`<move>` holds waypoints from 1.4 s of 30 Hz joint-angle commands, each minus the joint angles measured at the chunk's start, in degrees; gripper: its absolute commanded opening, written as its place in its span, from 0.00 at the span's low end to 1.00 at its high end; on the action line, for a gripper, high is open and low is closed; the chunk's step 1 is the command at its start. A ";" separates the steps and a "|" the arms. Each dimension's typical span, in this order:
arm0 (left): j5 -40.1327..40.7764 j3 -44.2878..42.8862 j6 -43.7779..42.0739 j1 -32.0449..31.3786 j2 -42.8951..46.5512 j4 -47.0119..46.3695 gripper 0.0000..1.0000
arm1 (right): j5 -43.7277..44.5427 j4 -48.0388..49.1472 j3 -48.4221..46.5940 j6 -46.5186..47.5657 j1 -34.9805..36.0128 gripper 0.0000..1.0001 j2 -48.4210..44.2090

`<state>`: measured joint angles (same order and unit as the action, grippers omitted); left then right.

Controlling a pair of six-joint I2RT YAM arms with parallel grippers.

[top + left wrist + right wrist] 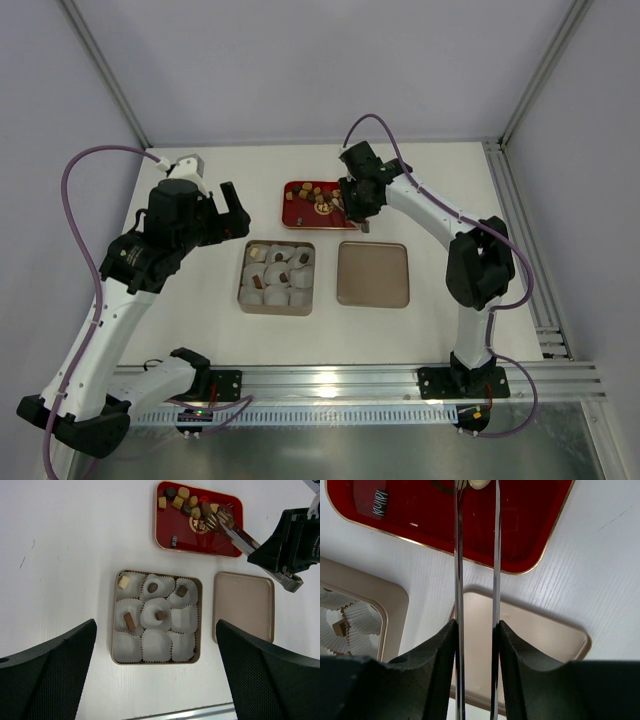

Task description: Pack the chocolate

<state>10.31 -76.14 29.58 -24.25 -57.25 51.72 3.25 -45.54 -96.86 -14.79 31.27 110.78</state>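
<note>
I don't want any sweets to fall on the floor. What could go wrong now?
The tongs, held by the right fingers, could soon pinch a cream chocolate only at their thin tips, so it might slip out on the way from the red tray to the tin and land on the table or the lid. The paper cups look light; the tips could snag one and tip it.
</note>
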 commanded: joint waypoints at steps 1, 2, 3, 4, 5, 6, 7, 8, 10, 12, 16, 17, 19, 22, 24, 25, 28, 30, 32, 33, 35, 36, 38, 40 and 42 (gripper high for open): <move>-0.29 -1.29 -0.05 0.26 0.04 -0.84 1.00 | -0.61 -0.51 -1.32 1.16 0.11 0.40 -1.53; -0.20 -1.29 -0.05 0.26 0.04 -0.92 1.00 | -0.70 -0.25 -1.05 1.08 0.11 0.42 -2.14; -0.11 -1.29 -0.05 0.26 0.21 -0.92 1.00 | -0.70 -0.08 -0.70 1.08 0.02 0.43 -2.58; -0.02 -1.29 0.03 0.26 0.21 -1.01 1.00 | -0.70 0.10 -0.26 1.08 0.11 0.43 -2.85; -0.11 -1.29 -0.05 0.26 0.21 -1.01 1.00 | -0.70 0.10 -0.17 1.08 0.11 0.43 -2.94; -0.20 -1.29 -0.05 0.26 0.13 -1.01 1.00 | -0.61 -0.07 -0.17 1.16 0.11 0.43 -3.11; -0.20 -1.29 -0.05 0.26 0.04 -1.01 1.00 | -0.61 -0.25 -0.26 1.25 0.02 0.43 -3.12; -0.29 -1.29 0.03 0.26 0.04 -0.92 1.00 | -0.70 -0.34 -0.17 1.25 0.02 0.43 -3.20; -0.29 -1.12 0.12 0.26 0.13 -1.19 1.00 | -0.87 -0.17 0.09 1.25 0.11 0.43 -3.20; -0.46 -1.12 0.12 0.26 0.12 -1.19 1.00 | -1.14 -0.34 0.00 1.25 0.02 0.43 -3.03; -0.20 -1.03 0.04 0.17 0.30 -1.10 1.00 | -1.40 -0.34 0.44 1.34 0.02 0.39 -3.03; -0.29 -1.03 0.12 0.26 0.39 -1.10 1.00 | -1.57 -0.34 0.53 1.34 0.02 0.39 -3.12; -0.29 -1.03 0.04 0.26 0.30 -1.01 1.00 | -1.84 -0.34 0.88 1.43 0.02 0.39 -3.29; -0.29 -0.94 0.12 0.26 0.39 -1.10 1.00 | -2.10 -0.25 1.23 1.43 0.02 0.36 -3.82; -0.29 -1.03 0.12 0.26 0.30 -1.19 1.00 | -2.37 -0.25 1.50 1.43 -0.06 0.35 -4.61; -0.29 -1.03 0.30 0.26 0.30 -1.27 1.00 | -2.45 -0.25 1.58 1.43 -0.07 0.35 -4.96; -0.46 -1.12 0.30 0.26 0.21 -1.27 1.00 | -2.37 -0.34 1.41 1.51 -0.24 0.34 -6.19; -0.46 -1.12 0.30 0.26 0.30 -1.28 1.00 | -2.45 -0.69 1.15 1.60 -0.33 0.34 -7.07; -0.46 -1.03 0.39 0.26 0.21 -1.36 1.00 | -2.45 -0.69 1.15 1.69 -0.50 0.34 -7.60; -0.46 -1.03 0.39 0.26 0.21 -1.28 1.00 | -2.45 -0.78 1.23 1.78 -0.59 0.34 -8.12; -0.64 -0.94 0.39 0.26 0.21 -1.36 1.00 | -2.54 -0.95 1.23 1.69 -0.68 0.34 -8.48; -0.64 -0.94 0.47 0.26 0.21 -1.45 1.00 | -2.37 -0.96 1.41 1.78 -0.77 0.34 -8.83; -0.64 -1.12 0.39 0.26 0.30 -1.45 1.00 | -2.54 -0.87 1.50 1.78 -0.86 0.34 -9.27; -0.64 -0.94 0.39 0.26 0.21 -1.36 1.00 | -2.54 -0.69 1.76 1.78 -0.94 0.34 -9.62; -0.64 -0.94 0.39 0.26 0.21 -1.36 1.00 | -2.54 -0.69 1.85 1.78 -0.94 0.34 -9.88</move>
<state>10.22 -76.14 29.61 -24.25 -57.25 51.72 1.10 -46.78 -94.87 -13.63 30.61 104.20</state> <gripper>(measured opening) 0.996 0.344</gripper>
